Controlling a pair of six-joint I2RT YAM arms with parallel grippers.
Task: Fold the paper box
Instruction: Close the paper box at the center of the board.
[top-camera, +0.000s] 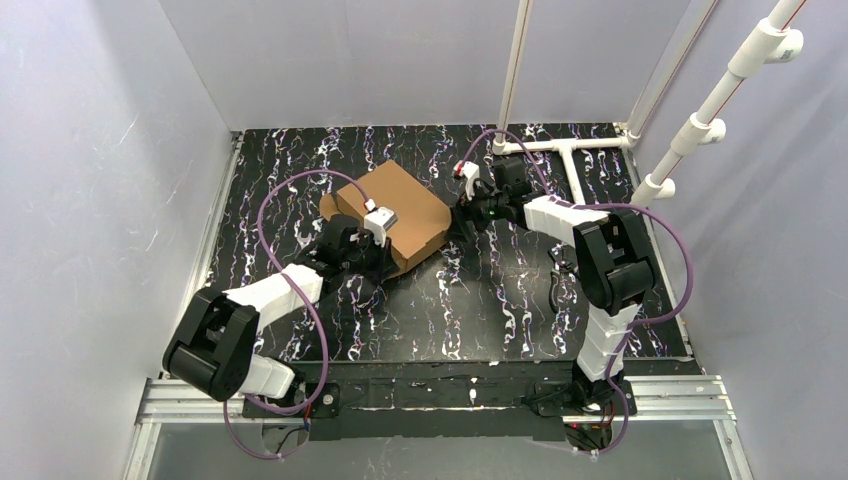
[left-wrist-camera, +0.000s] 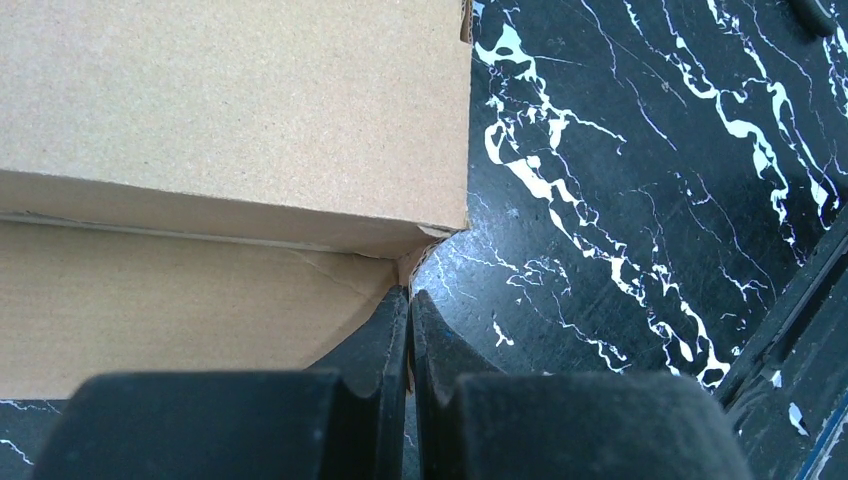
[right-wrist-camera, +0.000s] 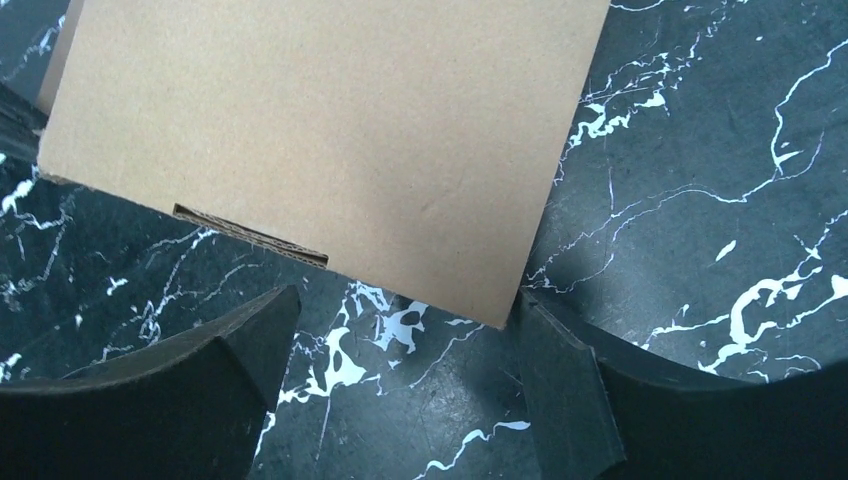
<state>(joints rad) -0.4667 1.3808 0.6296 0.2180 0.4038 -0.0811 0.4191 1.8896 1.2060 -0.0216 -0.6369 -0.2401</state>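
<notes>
Top external view is showing the plain brown corrugated cardboard paper box, a shallow partly open rectangle with a matte face, lying on the black white-veined table. At the box's near corner the left gripper is pressing its black wedge fingers together. Right of the box, the right gripper is standing wide, a box corner between its fingers.

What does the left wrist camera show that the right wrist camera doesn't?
Only the left wrist view: the left gripper, shut, its tips at a corner of the paper box, where the top panel meets a side panel. Only the right wrist view: the right gripper, open, its fingers wide apart before the box's edge, and a slot cut into that edge. Both: plain brown cardboard lying on the black marbled table.
</notes>
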